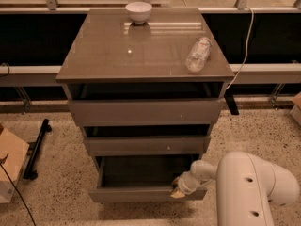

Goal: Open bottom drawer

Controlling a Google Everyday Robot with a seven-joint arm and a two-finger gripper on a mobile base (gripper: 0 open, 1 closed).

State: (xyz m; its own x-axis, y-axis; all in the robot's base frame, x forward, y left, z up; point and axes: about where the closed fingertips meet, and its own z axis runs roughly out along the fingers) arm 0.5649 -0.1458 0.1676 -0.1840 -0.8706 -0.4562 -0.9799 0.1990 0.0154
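Observation:
The bottom drawer [141,193] is the lowest of three taupe-grey drawers in the cabinet [141,55]. It stands pulled out toward me, and its dark empty inside shows above the narrow front. My gripper [178,190] is at the right end of that drawer's front, at its top edge. The white arm [254,192] reaches in from the lower right. The middle drawer [146,145] and top drawer [143,111] sit further back.
A white bowl [138,12] and a lying clear plastic bottle [198,54] rest on the cabinet top. A cardboard box [9,166] and a black stand [36,147] are on the speckled floor at the left. A white cable [242,55] hangs at the right.

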